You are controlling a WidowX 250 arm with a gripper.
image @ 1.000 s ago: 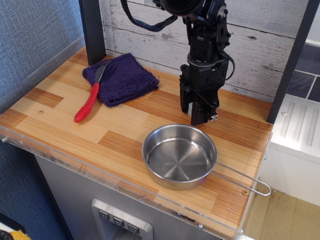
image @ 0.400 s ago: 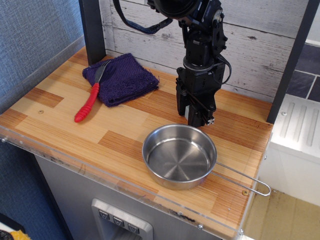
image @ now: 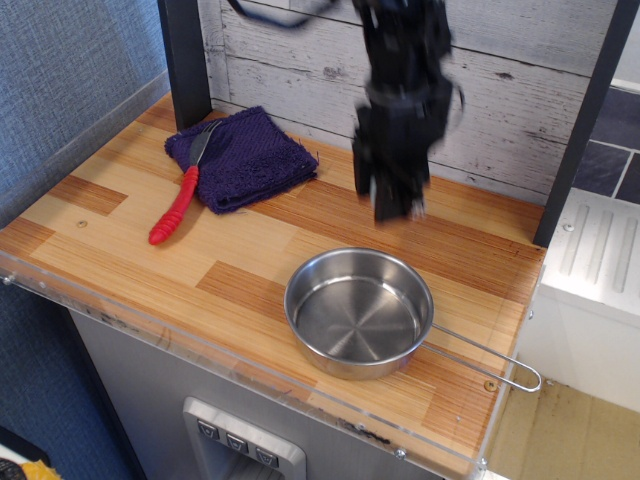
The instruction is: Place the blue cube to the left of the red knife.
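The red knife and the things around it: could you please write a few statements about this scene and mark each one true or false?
1. The red knife lies with its blade on the purple cloth. True.
2. The steel pan holds the blue cube. False: the pan is empty, and no cube can be seen in this view.
3. The tool is above the table, behind the pan. True, though it is motion-blurred, so what it holds cannot be told.
4. The pan's wire handle points toward the knife. False: it points to the right, away from the knife.
5. The knife's handle rests inside the pan. False: it lies on the wooden table, left of the pan.
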